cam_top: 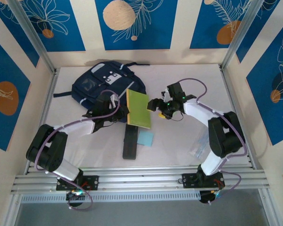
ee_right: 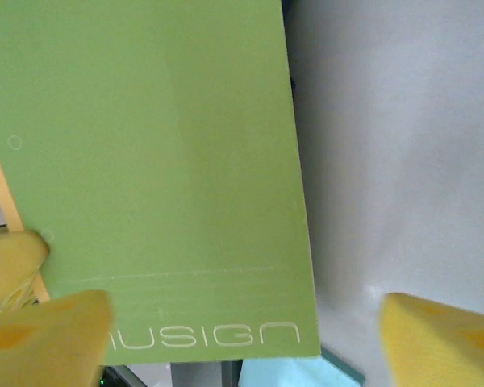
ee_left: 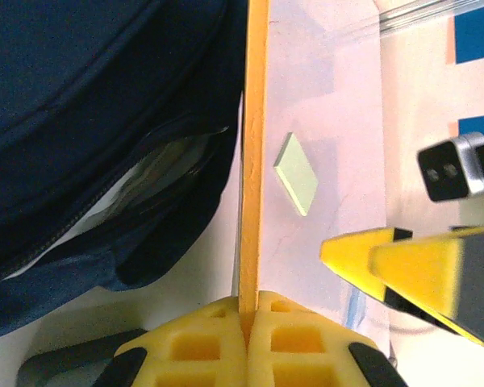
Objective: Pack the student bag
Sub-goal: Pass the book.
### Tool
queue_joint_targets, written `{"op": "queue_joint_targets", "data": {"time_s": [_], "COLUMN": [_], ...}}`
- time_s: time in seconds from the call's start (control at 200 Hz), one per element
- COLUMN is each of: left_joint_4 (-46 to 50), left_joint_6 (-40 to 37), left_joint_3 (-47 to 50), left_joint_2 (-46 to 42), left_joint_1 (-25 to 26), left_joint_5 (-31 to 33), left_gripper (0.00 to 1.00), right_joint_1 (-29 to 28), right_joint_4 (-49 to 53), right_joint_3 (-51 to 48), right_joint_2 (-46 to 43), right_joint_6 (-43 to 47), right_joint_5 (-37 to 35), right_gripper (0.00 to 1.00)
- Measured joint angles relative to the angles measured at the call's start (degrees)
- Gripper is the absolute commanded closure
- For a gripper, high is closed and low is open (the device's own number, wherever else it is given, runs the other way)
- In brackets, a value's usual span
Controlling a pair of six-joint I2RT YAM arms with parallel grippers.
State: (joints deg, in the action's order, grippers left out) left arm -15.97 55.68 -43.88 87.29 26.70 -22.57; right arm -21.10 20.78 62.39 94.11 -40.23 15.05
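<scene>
**One claw carries the notebook – the bag lies just to its left**

Clamped together on the left long edge of the green notebook (cam_top: 138,109), the left claw (ee_left: 248,321) holds it with its broad cover facing up. The notebook's long side runs from the near side of the desk (cam_top: 170,151) toward the far side. The student bag (cam_top: 96,87) lies flat on the far left part of the desk, just beside the notebook on the left arm's side. From the left wrist its unzipped mouth (ee_left: 149,181) gapes toward the notebook's cover.

The left arm is plainly the nearer one; it reaches forward low over the desk, elbow bent, wrist beside the bag. The right claw (cam_top: 155,104) stands with its jaws wide apart at the notebook's other long edge, gripping nothing, its arm curled in from the right. Judging from this, the coming move turns on tilting the notebook leftward – its thin edge leading into the opening.
</scene>
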Motion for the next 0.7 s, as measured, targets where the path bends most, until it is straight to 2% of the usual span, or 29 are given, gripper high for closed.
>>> {"op": "queue_joint_targets", "data": {"time_s": [0.17,0.3,0.45,0.7], "left_joint_4": [-3.0,-8.1,-13.5,-20.3], "left_joint_6": [2.5,4.9,6.6,9.0], "left_joint_3": [-2.4,-4.3,-5.3,-3.7], "left_joint_2": [-0.4,-0.9,-1.0,-1.0], "left_joint_1": [0.1,0.1,1.1,6.2], "left_joint_5": [4.0,10.5,17.2,25.7], "left_gripper": [1.0,1.0,1.0,1.0], "right_joint_1": [0.7,-0.2,-4.5,-11.9], "right_joint_4": [0.9,-7.5,-18.9,-38.9], "right_joint_3": [-2.7,-9.7,-15.3,-15.9], "right_joint_2": [-10.8,-15.8,-15.2,-10.9], "right_joint_6": [-4.9,-15.9,-28.5,-43.2], "right_joint_5": [-0.1,2.2,1.1,-5.1], "right_gripper": [0.01,0.01,0.01,0.01]}}
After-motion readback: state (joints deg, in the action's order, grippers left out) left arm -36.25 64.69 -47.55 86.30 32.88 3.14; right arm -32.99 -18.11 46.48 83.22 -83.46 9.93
